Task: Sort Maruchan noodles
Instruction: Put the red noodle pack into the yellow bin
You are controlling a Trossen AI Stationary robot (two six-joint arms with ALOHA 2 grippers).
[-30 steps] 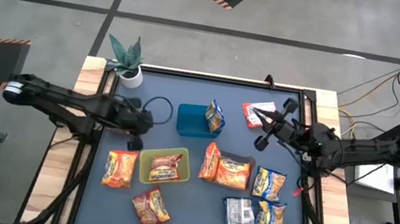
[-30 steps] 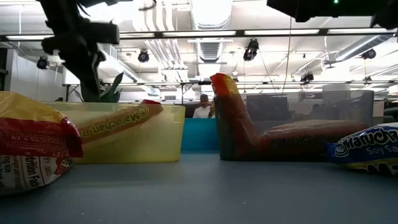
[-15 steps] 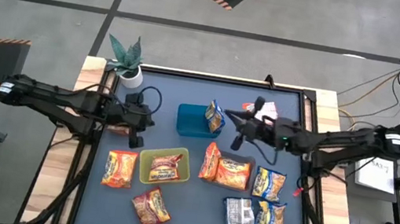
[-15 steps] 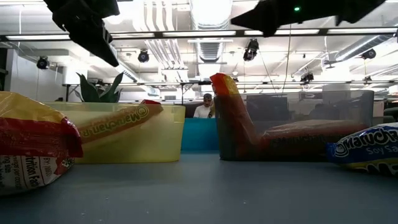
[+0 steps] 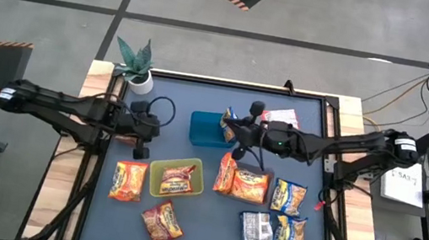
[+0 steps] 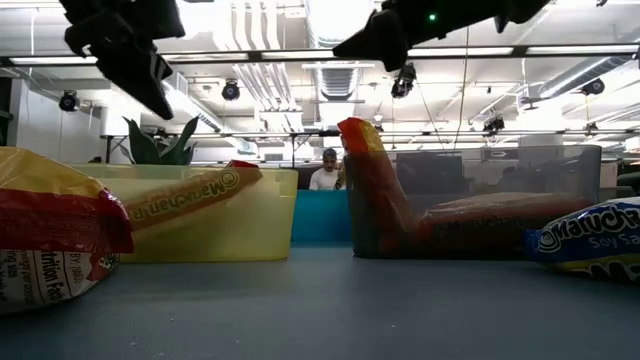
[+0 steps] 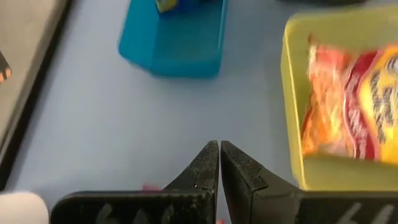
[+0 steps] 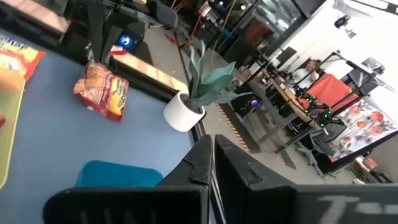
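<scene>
Maruchan noodle packets lie across the table. A blue-and-yellow one (image 5: pixel 231 123) leans in the blue tray (image 5: pixel 204 130). A red-orange one (image 5: pixel 177 179) lies in the yellow-green tray (image 5: pixel 156 181), and orange ones (image 5: pixel 249 184) lie in the black tray (image 6: pixel 500 175). Loose packets lie at the near left (image 5: pixel 128 180) and near right (image 5: pixel 289 197), and a pink-white one (image 5: pixel 284 116) lies at the far right. My left gripper (image 7: pixel 219 146) hangs shut and empty left of the blue tray. My right gripper (image 8: pixel 213 140) is shut and empty, level above that tray's right end.
A potted plant (image 5: pixel 138 70) stands at the far left corner. Loose packets lie near the front edge, a red one (image 5: pixel 163 220) and a pale and a blue-yellow one (image 5: pixel 273 231). A red-orange packet lies under my left gripper. A person shows far behind the table (image 6: pixel 326 172).
My right gripper has swept toward the table's left, from over the pink-white packet to above the blue tray's right end, staying shut and high. My left gripper has risen a little, still shut. No packet has moved.
</scene>
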